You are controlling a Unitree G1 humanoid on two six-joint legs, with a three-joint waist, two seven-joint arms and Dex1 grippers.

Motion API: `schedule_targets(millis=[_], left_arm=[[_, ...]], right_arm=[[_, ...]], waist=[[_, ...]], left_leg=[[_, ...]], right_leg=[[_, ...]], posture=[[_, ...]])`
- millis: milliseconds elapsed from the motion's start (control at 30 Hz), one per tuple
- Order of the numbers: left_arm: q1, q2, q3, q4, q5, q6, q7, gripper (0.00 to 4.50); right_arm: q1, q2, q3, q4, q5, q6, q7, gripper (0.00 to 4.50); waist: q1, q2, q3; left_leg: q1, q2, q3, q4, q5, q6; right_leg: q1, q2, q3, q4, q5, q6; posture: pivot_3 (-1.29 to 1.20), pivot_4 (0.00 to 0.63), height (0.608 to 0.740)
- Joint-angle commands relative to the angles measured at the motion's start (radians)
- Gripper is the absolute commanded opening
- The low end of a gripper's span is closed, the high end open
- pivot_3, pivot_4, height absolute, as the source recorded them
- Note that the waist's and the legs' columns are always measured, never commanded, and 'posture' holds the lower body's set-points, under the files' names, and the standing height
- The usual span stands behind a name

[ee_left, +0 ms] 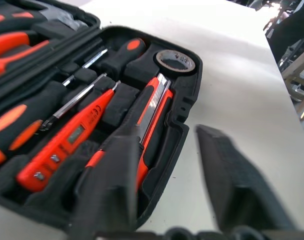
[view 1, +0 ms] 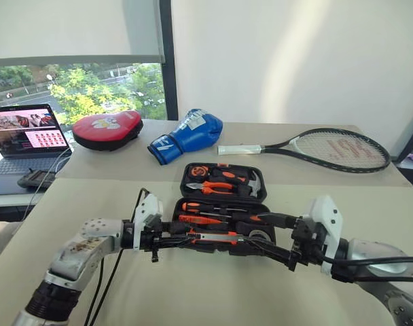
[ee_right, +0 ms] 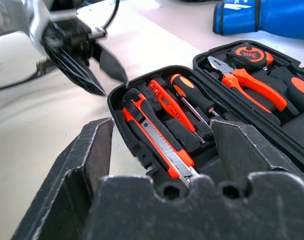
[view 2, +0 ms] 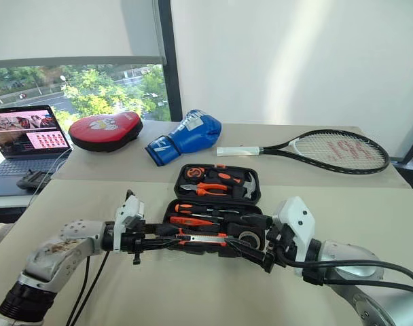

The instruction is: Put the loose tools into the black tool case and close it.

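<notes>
Nearest me is my right gripper (ee_right: 162,165), fingers spread wide, holding nothing, over the right end of the black tool case (view 1: 255,228). Case lies open mid-table w/ utility knife (ee_right: 159,145), long screwdrivers (ee_right: 192,102), small orange screwdriver (ee_left: 67,142) and tape roll (ee_left: 175,60) seated in the near half. My left gripper (ee_left: 167,195) hangs at the case's left end, fingers apart, one over the knife, pinching nothing. Moulded shell looks stiff, light, a bit slick; I'd take the far lid (view 1: 223,166) by its edge to fold it. Pliers (view 1: 213,187) sit in the lid. Boxing glove (view 1: 186,136) and racket (view 1: 329,146) lie well behind, not in the way
</notes>
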Motion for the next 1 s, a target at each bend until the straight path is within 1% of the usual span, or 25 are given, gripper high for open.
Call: schedule_targets(millis=[33, 67, 133, 200, 267, 300, 367, 433, 500, 600, 733, 767, 800, 833, 933, 967, 1000], left_arm=[[-0.026, -0.041, -0.043, 0.045, 0.071, -0.039, 0.040, 0.11], [-0.033, -0.054, -0.053, 0.061, 0.087, -0.039, 0.051, 0.05], [-0.061, -0.089, -0.078, 0.112, 0.117, 0.016, 0.099, 0.05], [-0.073, -0.100, -0.097, 0.144, 0.145, 0.030, 0.109, 0.05], [-0.088, -0.111, -0.103, 0.174, 0.138, 0.114, 0.131, 0.05], [-0.096, -0.127, -0.088, 0.185, 0.114, 0.162, 0.146, 0.05], [-0.132, -0.176, -0.017, 0.213, 0.024, 0.343, 0.200, 0.05], [-0.171, -0.203, 0.038, 0.240, -0.044, 0.536, 0.244, 0.05], [-0.197, -0.219, 0.073, 0.263, -0.073, 0.655, 0.287, 0.05], [-0.230, -0.273, 0.165, 0.309, -0.110, 0.795, 0.380, 0.05], [-0.236, -0.308, 0.236, 0.280, -0.141, 0.851, 0.434, 0.05], [-0.234, -0.304, 0.243, 0.254, -0.152, 0.837, 0.426, 0.05], [-0.231, -0.302, 0.255, 0.226, -0.167, 0.824, 0.419, 0.05], [-0.228, -0.301, 0.270, 0.194, -0.186, 0.806, 0.411, 0.05], [-0.262, -0.321, 0.397, 0.100, -0.298, 0.752, 0.395, 0.05], [-0.277, -0.322, 0.427, 0.089, -0.323, 0.744, 0.396, 0.05], [-0.283, -0.310, 0.430, 0.078, -0.325, 0.728, 0.391, 0.05]], right_arm=[[0.013, -0.010, -0.021, -0.056, 0.018, -0.023, -0.037, 3.66], [0.017, -0.013, -0.022, -0.061, 0.017, -0.024, -0.044, 3.66], [0.033, -0.019, -0.032, -0.072, 0.026, -0.023, -0.057, 3.66], [0.041, -0.024, -0.036, -0.080, 0.035, -0.022, -0.070, 3.66], [0.049, -0.027, -0.043, -0.087, 0.050, -0.021, -0.085, 3.66], [0.053, -0.028, -0.046, -0.091, 0.057, -0.020, -0.092, 3.66], [0.064, -0.029, -0.051, -0.094, 0.078, -0.015, -0.105, 3.66], [0.080, -0.033, -0.046, -0.089, 0.084, -0.014, -0.111, 3.66], [0.091, -0.038, -0.039, -0.082, 0.087, -0.017, -0.114, 3.66], [0.114, -0.042, -0.018, -0.057, 0.070, -0.019, -0.118, 3.66], [0.128, -0.042, 0.002, -0.040, 0.055, -0.033, -0.117, 3.66], [0.126, -0.042, 0.003, -0.037, 0.054, -0.035, -0.115, 3.66], [0.123, -0.041, 0.004, -0.034, 0.053, -0.038, -0.113, 3.66], [0.121, -0.039, 0.003, -0.032, 0.054, -0.041, -0.112, 3.66], [0.103, -0.034, -0.011, -0.015, 0.065, -0.052, -0.111, 3.66], [0.095, -0.033, -0.017, -0.008, 0.070, -0.054, -0.111, 3.66], [0.081, -0.031, -0.023, 0.005, 0.075, -0.055, -0.116, 3.66]], waist=[[0.000, 0.000, 0.000], [0.001, 0.000, 0.000], [0.002, 0.000, 0.000], [0.007, 0.000, 0.000], [0.008, 0.000, 0.000], [0.011, 0.000, 0.000], [0.017, 0.001, -0.001], [0.023, 0.000, -0.001], [0.021, 0.000, -0.001], [0.017, 0.000, -0.002], [0.011, 0.000, -0.002], [0.010, 0.000, -0.002], [0.010, 0.000, -0.002], [0.009, -0.001, -0.002], [0.006, -0.001, -0.002], [0.005, -0.002, -0.001], [0.005, -0.003, -0.001]], left_leg=[[0.000, 0.000, 0.000, 0.000, 0.000, 0.000], [0.000, 0.000, 0.000, 0.000, 0.000, 0.000], [0.000, 0.000, 0.000, 0.000, -0.001, 0.001], [0.000, 0.000, -0.001, 0.000, -0.002, 0.003], [0.002, 0.000, 0.000, 0.001, -0.002, 0.004], [0.003, 0.000, 0.000, 0.001, -0.002, 0.004], [0.004, 0.000, 0.000, 0.002, -0.001, 0.005], [0.003, 0.000, -0.001, 0.002, 0.002, 0.006], [0.003, 0.000, -0.001, 0.003, 0.005, 0.007], [0.005, 0.000, 0.000, 0.003, 0.006, 0.006], [0.006, 0.000, -0.001, 0.002, 0.007, 0.004], [0.006, 0.000, -0.001, 0.002, 0.007, 0.004], [0.006, 0.000, -0.001, 0.001, 0.007, 0.004], [0.005, 0.001, -0.001, 0.001, 0.008, 0.004], [0.001, 0.001, -0.001, 0.001, 0.008, 0.003], [-0.001, 0.001, -0.001, 0.001, 0.008, 0.002], [-0.002, 0.001, -0.001, 0.001, 0.008, 0.002]], right_leg=[[0.000, 0.000, 0.000, 0.000, 0.000, 0.000], [0.000, 0.000, 0.000, 0.000, 0.000, 0.000], [0.000, 0.000, 0.000, 0.000, 0.000, 0.000], [0.001, 0.000, -0.001, 0.000, 0.000, 0.000], [0.002, 0.000, 0.000, 0.000, 0.001, 0.000], [0.003, 0.000, 0.000, 0.000, 0.001, 0.000], [0.004, 0.000, 0.000, 0.000, 0.002, 0.000], [0.004, -0.001, 0.000, -0.001, 0.003, 0.002], [0.005, 0.000, 0.001, -0.001, 0.002, 0.007], [0.005, 0.001, 0.002, 0.000, 0.003, 0.008], [0.005, 0.001, 0.003, 0.001, 0.004, 0.007], [0.005, 0.001, 0.003, 0.001, 0.005, 0.006], [0.004, 0.001, 0.003, 0.001, 0.008, 0.000], [0.003, 0.001, 0.003, 0.001, 0.009, -0.001], [0.000, 0.001, 0.003, 0.001, 0.009, -0.002], [-0.002, 0.001, 0.003, 0.001, 0.010, -0.003], [-0.003, 0.001, 0.003, 0.001, 0.009, -0.003]], posture=[[0.00, 0.150, 0.740], [0.00, 0.150, 0.740], [0.00, 0.150, 0.740], [0.00, 0.150, 0.740], [0.00, 0.150, 0.740], [0.00, 0.150, 0.740], [0.00, 0.150, 0.740], [0.00, 0.150, 0.740], [0.00, 0.150, 0.740], [0.00, 0.150, 0.740], [0.00, 0.150, 0.740], [0.00, 0.150, 0.740], [0.00, 0.150, 0.740], [0.00, 0.150, 0.740], [0.00, 0.150, 0.740], [0.00, 0.150, 0.740], [0.00, 0.150, 0.740]])
